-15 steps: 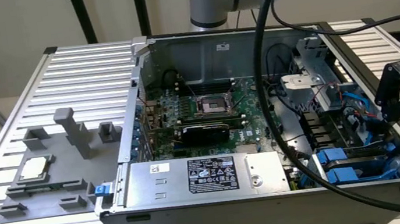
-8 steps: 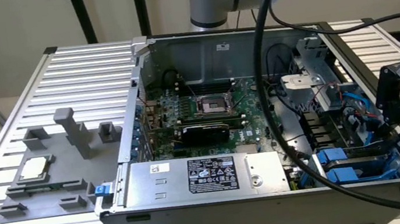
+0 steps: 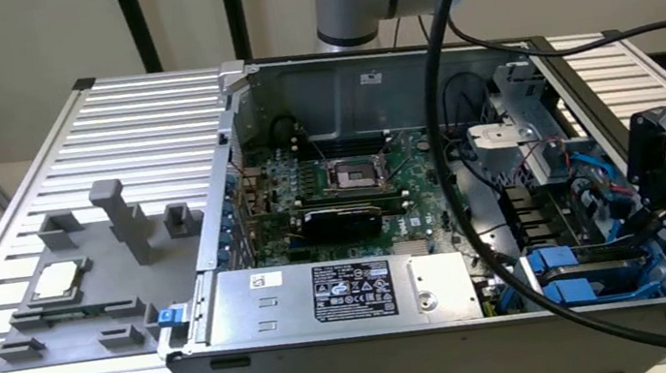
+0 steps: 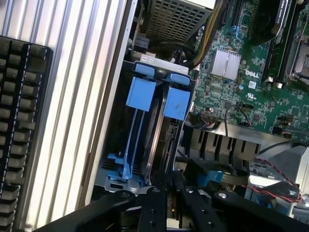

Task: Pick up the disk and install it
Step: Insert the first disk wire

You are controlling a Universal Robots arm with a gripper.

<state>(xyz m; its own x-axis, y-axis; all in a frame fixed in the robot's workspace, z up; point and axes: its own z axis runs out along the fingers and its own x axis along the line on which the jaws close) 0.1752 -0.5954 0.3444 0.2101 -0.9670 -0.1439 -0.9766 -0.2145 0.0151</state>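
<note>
The gripper (image 4: 168, 189) hangs over the near corner of the open computer case (image 3: 218, 224), on the exterior view's right, just above the drive bay (image 4: 159, 62). The disk (image 4: 175, 105) stands on its thin edge inside this bay, in its blue frame. Its long axis runs straight away from the jaws toward the grey power supply box (image 3: 335, 294), so one short end of it points at the gripper and the blue tab sits at the other end. In the wrist view the jaws are drawn close together, with only a narrow slot between them. They seem to pinch that short end of the disk across its thin side, though the contact itself is partly hidden by the black finger links. So the disk lies directly ahead of the jaws, in line with them, not to one side. A second blue carrier (image 4: 140, 94) stands parallel just beside it, on the side of the outer wall of the case, and the motherboard (image 4: 251, 82) is on the opposite side. I judge that the disk is already well down in its slot, so the installing step looks close to complete.
</note>
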